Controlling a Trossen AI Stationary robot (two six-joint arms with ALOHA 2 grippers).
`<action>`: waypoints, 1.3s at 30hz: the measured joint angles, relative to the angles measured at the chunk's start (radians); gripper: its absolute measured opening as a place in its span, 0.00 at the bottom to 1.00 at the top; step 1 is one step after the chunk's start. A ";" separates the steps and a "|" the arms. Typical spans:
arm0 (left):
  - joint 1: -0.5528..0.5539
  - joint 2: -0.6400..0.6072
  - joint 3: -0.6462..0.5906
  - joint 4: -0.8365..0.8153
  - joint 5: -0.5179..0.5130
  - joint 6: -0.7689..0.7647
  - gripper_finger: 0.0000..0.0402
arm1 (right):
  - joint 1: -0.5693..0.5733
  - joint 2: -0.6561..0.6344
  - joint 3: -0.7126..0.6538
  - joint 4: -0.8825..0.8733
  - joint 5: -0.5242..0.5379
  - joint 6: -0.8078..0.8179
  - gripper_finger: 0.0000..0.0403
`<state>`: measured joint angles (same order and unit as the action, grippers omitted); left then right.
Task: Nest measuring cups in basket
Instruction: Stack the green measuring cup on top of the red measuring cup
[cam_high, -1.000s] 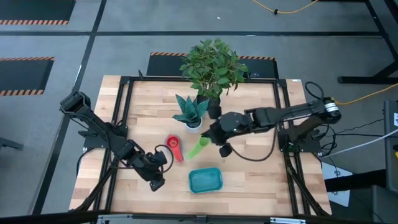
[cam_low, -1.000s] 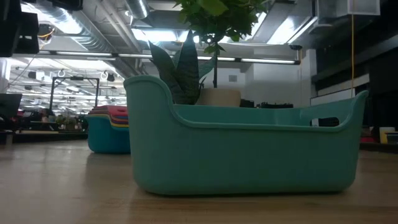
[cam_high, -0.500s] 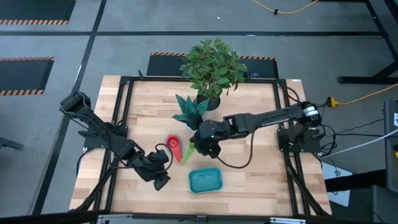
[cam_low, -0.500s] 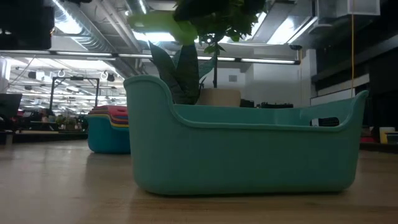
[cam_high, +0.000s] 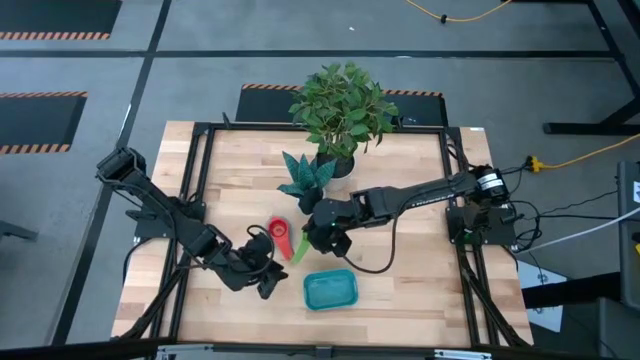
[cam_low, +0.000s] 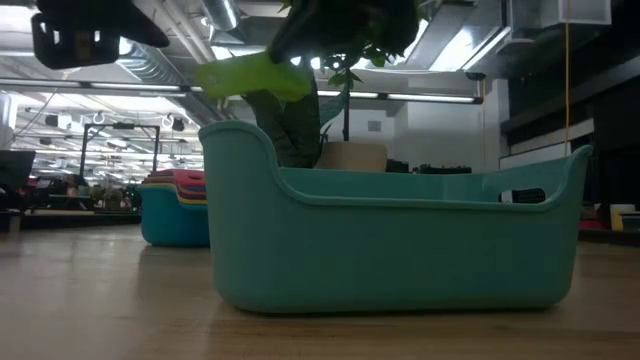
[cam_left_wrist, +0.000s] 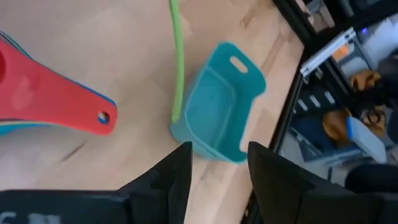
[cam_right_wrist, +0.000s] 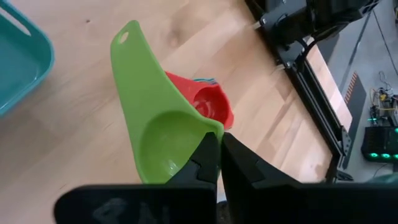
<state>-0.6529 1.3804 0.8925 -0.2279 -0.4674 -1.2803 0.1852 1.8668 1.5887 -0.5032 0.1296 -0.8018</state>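
While the green measuring cup (cam_right_wrist: 158, 134) hangs pinched by its rim in the right gripper (cam_right_wrist: 214, 163), just beyond the basket (cam_high: 330, 290) toward the potted plants (cam_high: 335, 120), its handle points down toward the basket. Beside the basket's far left corner sits the red-topped stack of cups (cam_high: 279, 236). Pale wood forms the table (cam_high: 410, 190), on grey flooring. Clamped tight on the cup, that claw holds it aloft; the left gripper (cam_high: 268, 283), fingers parted and empty, hovers left of the basket.

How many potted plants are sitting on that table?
2: a tall leafy plant at the table's far edge, and a small spiky plant in a white pot just in front of it.
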 joint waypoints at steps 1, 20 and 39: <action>0.000 0.000 0.000 0.000 -0.011 0.000 0.37 | 0.000 0.000 0.000 0.006 0.000 0.001 0.02; 0.000 0.000 0.000 -0.006 -0.118 0.008 0.37 | 0.002 0.000 0.000 0.082 -0.105 0.015 0.02; 0.000 0.000 0.000 -0.004 -0.116 0.007 0.24 | 0.001 0.000 -0.001 0.151 -0.102 0.061 0.03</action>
<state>-0.6529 1.3804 0.8928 -0.2323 -0.5835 -1.2736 0.1860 1.8664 1.5879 -0.3523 0.0272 -0.7410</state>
